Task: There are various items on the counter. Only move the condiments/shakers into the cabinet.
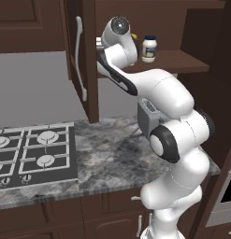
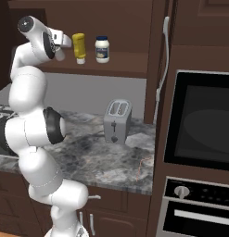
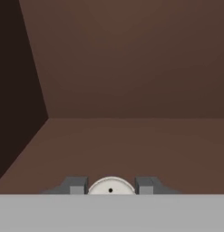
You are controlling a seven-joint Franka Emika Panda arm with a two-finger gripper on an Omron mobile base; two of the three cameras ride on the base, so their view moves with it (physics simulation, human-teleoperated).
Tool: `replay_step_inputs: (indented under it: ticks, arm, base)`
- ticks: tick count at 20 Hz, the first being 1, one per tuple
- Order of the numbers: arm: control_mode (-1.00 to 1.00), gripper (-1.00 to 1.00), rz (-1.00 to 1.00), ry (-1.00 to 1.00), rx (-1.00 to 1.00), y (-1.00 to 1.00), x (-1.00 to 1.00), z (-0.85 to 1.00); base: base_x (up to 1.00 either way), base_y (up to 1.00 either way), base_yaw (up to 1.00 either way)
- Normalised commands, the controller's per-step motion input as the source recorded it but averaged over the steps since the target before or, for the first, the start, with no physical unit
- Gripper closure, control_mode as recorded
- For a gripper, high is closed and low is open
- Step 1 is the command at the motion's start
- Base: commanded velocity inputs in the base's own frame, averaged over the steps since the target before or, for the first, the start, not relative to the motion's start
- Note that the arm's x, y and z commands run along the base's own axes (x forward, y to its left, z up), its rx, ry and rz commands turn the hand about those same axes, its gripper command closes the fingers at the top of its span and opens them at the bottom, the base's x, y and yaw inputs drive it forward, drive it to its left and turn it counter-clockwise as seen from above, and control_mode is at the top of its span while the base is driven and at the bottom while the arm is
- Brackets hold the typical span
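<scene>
Condiments were nearly all stowed: the white jar (image 2: 102,49) and the yellow bottle (image 2: 79,47) stood upright, side by side but apart, on the cabinet (image 2: 111,65) shelf. The toaster (image 2: 117,121) sat on the table (image 2: 92,152), rightly left out as no condiment. The pincer (image 3: 110,186) was clenched on the pale shaker (image 3: 110,187), its round top showing between the fingers. The arm reached high, hand level and pointing into the cabinet's bare back corner, probably to set the shaker beside the others.

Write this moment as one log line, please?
hand: shut on pale shaker, over cabinet shelf | yellow bottle, white jar: shelved | toaster: on counter
</scene>
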Motion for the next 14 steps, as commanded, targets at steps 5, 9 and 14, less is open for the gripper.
replay_step_inputs:
  ticks: [5, 9, 14]
  arm:
    - [-1.00, 1.00, 0.00, 0.01, 0.00, 0.00, 0.07, -0.16]
    - [-1.00, 1.00, 0.00, 0.01, 0.00, 0.00, 0.13, -0.12]
    - [-1.00, 1.00, 0.00, 0.02, 0.00, 0.00, 0.13, -0.13]
  base:
    - [0.00, 0.00, 0.00]
    - [0.00, 0.00, 0.00]
    - [0.00, 0.00, 0.00]
